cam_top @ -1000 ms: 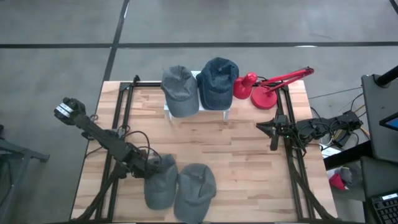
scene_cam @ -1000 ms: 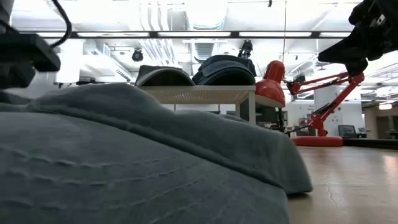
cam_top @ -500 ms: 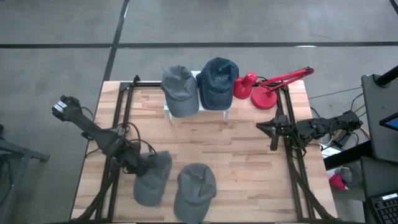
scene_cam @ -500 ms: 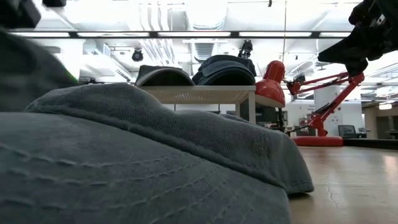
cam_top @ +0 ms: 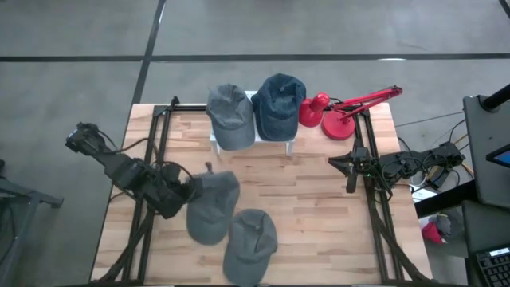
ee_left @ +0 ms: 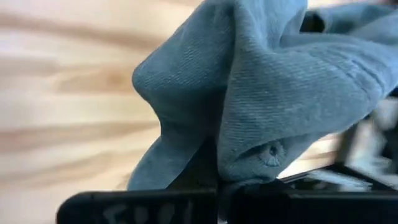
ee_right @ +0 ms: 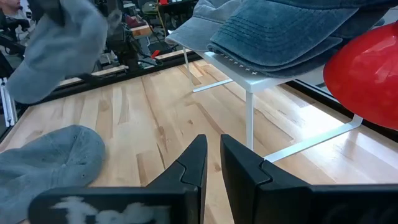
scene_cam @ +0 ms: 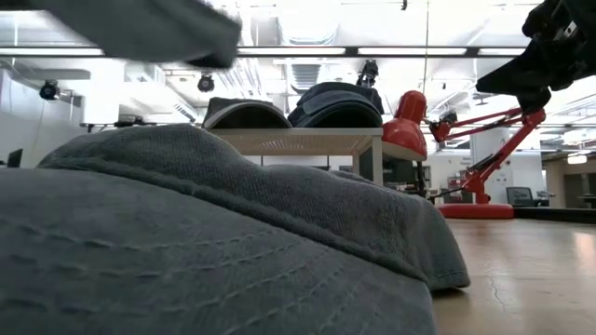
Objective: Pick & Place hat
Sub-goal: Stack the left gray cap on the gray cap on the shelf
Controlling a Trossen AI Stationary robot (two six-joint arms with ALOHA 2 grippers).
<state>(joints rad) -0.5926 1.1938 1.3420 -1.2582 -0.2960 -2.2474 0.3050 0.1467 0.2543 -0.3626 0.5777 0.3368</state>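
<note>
My left gripper (cam_top: 183,192) is shut on a grey cap (cam_top: 215,207) over the table's left middle. The cap shows lifted at the top of the low view (scene_cam: 140,23) and in the right wrist view (ee_right: 56,50). A second grey cap (cam_top: 249,243) lies crown up near the near edge and fills the low view (scene_cam: 186,242). Two more caps, grey (cam_top: 229,115) and blue (cam_top: 279,104), rest on a white stand (ee_right: 249,74) at the far edge. My right gripper (cam_top: 344,169) waits shut at the table's right (ee_right: 212,158). My left gripper pinches a bunched fold of the cap's crown cloth (ee_left: 249,168) between its two fingers, beside a stitched eyelet. It points steeply down from the table's left. The cap is lifted clear of the table and extends rightward from the fingers, its cloth creased around the hold.
A red desk lamp (cam_top: 335,115) stands at the far right corner beside the stand. Bare wooden tabletop (cam_top: 311,207) lies between the caps and the right arm. Black frame rails (cam_top: 155,135) run along both sides of the table.
My left gripper has risen and moved toward the far edge, staying shut on the grey cap. The cap has come up off the table beside the second cap and now hangs clear, farther from the near edge. The second cap has stayed put.
</note>
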